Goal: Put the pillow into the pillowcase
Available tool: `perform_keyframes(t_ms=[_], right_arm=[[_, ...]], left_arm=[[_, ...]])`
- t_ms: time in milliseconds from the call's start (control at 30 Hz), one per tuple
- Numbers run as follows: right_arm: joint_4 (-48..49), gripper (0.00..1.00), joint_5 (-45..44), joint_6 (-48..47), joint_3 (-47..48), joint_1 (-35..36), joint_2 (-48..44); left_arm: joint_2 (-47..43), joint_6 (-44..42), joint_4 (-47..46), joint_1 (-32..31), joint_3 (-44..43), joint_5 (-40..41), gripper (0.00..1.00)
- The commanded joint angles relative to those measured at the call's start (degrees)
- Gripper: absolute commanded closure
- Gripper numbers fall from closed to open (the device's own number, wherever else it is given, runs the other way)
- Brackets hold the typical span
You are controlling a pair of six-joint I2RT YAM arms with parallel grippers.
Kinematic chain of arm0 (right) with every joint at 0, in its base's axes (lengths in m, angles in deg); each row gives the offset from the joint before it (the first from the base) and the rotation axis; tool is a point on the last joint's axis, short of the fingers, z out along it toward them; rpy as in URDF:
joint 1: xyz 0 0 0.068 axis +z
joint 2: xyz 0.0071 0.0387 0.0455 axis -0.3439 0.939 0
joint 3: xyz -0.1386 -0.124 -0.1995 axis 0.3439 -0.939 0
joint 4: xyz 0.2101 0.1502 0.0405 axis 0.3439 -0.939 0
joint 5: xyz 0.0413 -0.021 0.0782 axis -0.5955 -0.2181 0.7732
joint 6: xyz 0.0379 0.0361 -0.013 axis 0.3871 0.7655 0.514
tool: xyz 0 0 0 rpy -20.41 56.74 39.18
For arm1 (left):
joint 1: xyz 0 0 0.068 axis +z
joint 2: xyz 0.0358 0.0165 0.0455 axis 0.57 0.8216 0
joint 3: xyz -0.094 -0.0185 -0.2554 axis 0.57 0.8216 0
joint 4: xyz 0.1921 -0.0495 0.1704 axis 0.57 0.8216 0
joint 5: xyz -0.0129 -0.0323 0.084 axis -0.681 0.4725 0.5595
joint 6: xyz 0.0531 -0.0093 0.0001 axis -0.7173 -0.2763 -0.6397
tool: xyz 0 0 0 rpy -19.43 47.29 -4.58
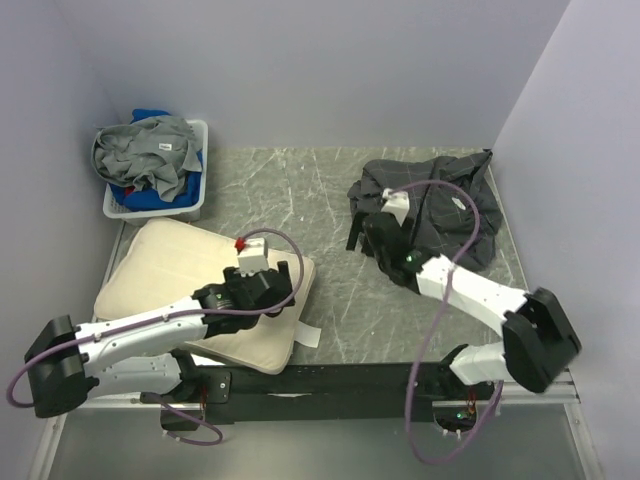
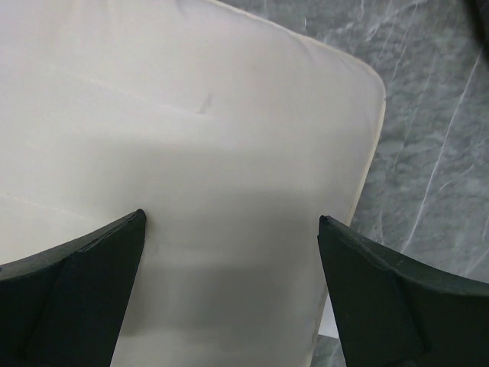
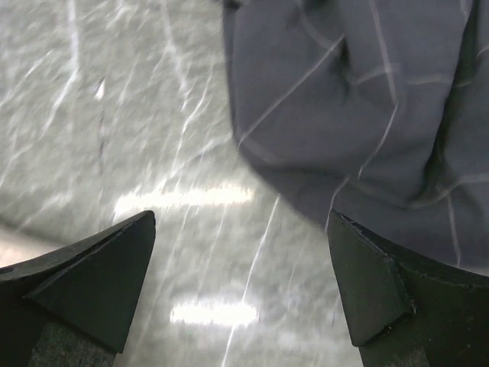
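The left gripper (image 2: 231, 218) stands with its jaws wide and nothing between them, poised over the pillow (image 2: 191, 115) near one rounded corner; whether the fingertips rest on the fabric I cannot tell; the right gripper (image 3: 241, 218) is likewise spread wide and empty, over bare table (image 3: 114, 115) at the near edge of the pillowcase (image 3: 359, 115), one finger above the cloth. Further out, the pillow lies flat on the left of the table, its white label (image 1: 308, 335) at the near corner; the pillowcase sits crumpled in a heap on the right, well apart from it; a basket (image 1: 195, 205) of clothes stands in the far left corner. As I judge it, the task is barely begun; neither thing is grasped, the case's mouth is not opened, and all of the insertion remains.
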Motion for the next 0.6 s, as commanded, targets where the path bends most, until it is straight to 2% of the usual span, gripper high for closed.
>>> perform_keyframes(t_ms=[0, 33, 67, 100, 133, 167, 233, 267, 300, 367, 433, 467, 533, 567], right_arm=[[-2.45, 0.00, 2.64, -4.29, 8.49, -6.88, 8.34], [-2.97, 0.01, 3.09, -4.92, 11.73, -7.68, 10.27], [-3.50, 0.02, 2.83, -5.53, 13.50, -8.21, 14.21], [-4.64, 0.02, 2.91, -7.37, 15.17, -8.57, 16.25], [-5.17, 0.03, 3.09, -7.99, 18.58, -8.83, 19.92], [-5.78, 0.04, 3.44, -8.78, 20.35, -8.83, 21.79], [-7.19, 0.05, 4.14, -10.11, 25.00, -9.18, 25.22], [-8.42, 0.06, 5.45, -10.28, 26.51, -9.27, 28.36], [-8.78, 0.08, 6.07, -10.28, 28.87, -9.36, 29.79], [-10.26, 0.09, 6.25, -9.67, 30.73, -9.63, 33.22], [-11.58, 0.16, 5.73, -8.88, 32.41, -9.80, 34.89], [-12.64, 0.27, 5.29, -7.49, 32.50, -9.71, 34.73], [-11.51, 0.39, 5.90, -6.42, 29.44, -9.80, 31.93], [-10.63, 0.59, 6.25, -5.55, 28.12, -9.80, 30.87]], left_arm=[[2.00, 0.38, -5.43, -1.56, -0.25, -1.63, 0.02], [3.13, 0.37, -6.22, -1.64, -0.07, -1.55, 0.06], [3.93, 0.72, -6.40, -1.47, -0.06, -1.20, 0.20], [5.42, 0.90, -6.23, -1.38, -0.24, -0.50, 0.24], [5.87, 0.90, -6.23, -1.03, -0.33, -0.23, 0.34], [6.13, -0.06, -7.79, 0.54, -0.33, -1.45, 0.61], [5.44, -1.99, -10.78, 3.44, 0.72, -4.52, 0.81], [4.82, -3.91, -13.67, 7.46, 1.16, -8.89, 0.94], [3.60, -4.80, -14.66, 9.41, 1.60, -10.50, 0.99], [2.45, -7.08, -16.33, 14.95, 1.17, -14.53, 0.99], [2.27, -8.15, -16.42, 19.68, 0.12, -16.13, 0.99], [2.53, -8.93, -16.51, 21.19, -0.58, -16.66, 0.99], [3.32, -9.55, -18.17, 26.27, -0.68, -20.34, 0.99], [3.58, -9.73, -19.22, 27.87, -0.51, -22.53, 0.99]])
